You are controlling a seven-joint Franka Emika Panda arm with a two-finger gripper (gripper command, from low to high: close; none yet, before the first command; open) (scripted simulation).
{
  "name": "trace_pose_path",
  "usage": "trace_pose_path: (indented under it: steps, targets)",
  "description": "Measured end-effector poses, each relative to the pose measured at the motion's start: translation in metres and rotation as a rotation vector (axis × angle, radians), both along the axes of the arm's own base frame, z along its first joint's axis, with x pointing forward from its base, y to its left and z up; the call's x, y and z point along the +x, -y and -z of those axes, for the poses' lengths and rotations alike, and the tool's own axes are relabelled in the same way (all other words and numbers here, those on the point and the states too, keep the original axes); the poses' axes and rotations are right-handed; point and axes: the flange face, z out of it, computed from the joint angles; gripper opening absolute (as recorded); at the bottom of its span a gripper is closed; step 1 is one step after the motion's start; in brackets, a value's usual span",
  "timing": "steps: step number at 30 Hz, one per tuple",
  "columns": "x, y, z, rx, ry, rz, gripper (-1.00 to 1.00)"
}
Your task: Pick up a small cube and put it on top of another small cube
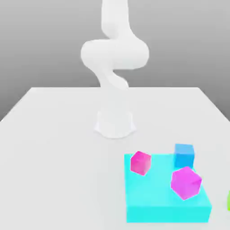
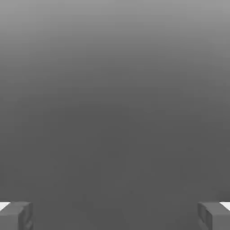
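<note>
**Fingers spread wide, nothing held**

My gripper (image 2: pixel 115 215) stands fully spread: in the hand view my two grey fingertips (image 2: pixel 15 215) sit far apart at opposite edges, and between them there is only a plain grey ground, with no object caught or touched. I hold nothing.

Beyond the hand, in the exterior view, my white arm (image 1: pixel 114 54) rises from its round base (image 1: pixel 115 123) on the white table (image 1: pixel 54 148), curling up in a bend and running out past the top edge.

In front of the base, toward the exterior view's right, lies a flat cyan block (image 1: pixel 157 206). Two pink cubes rest on top of it, both tilted: one pink cube (image 1: pixel 140 162) near the block's corner closest to my base, the other pink cube (image 1: pixel 186 182) further to the exterior view's right and nearer the camera. A blue cube (image 1: pixel 184 155) stands upright at the block's far edge; I cannot tell whether it rests on the block or just behind it.

The lime-green cube (image 1: pixel 228 201) shows as a sliver at the exterior view's right edge, on the table just beside the cyan block, well apart from my base.
</note>
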Motion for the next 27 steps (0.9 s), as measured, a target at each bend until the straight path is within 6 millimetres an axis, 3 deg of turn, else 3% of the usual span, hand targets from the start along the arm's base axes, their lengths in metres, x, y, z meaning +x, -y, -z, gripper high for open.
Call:
trace_pose_path:
  steps: [7,14,22,27]
  targets:
    - [0.073,-0.072,0.094,-0.143,-0.169,-0.205,0.00]
    - [0.109,-0.151,0.204,-0.262,-0.323,-0.438,0.00]
    - [0.101,-0.246,0.342,-0.366,-0.484,-0.744,0.00]
    - [0.074,-0.291,0.429,-0.404,-0.582,-0.929,0.00]
